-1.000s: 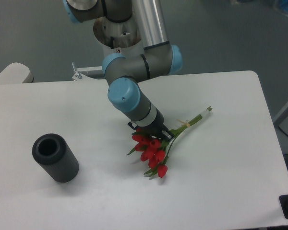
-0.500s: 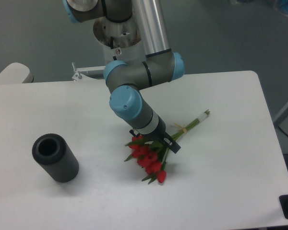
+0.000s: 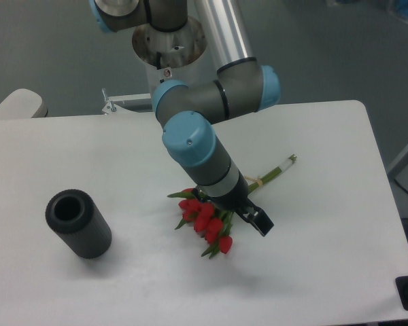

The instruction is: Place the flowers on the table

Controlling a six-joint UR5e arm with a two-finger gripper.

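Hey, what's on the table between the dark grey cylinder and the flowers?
Nothing. In the camera view, only bare white table lies between the dark grey cylinder and the flowers.

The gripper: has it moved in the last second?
Yes. The gripper has risen and shifted a little toward the table's near edge and rightward, still at the flowers.
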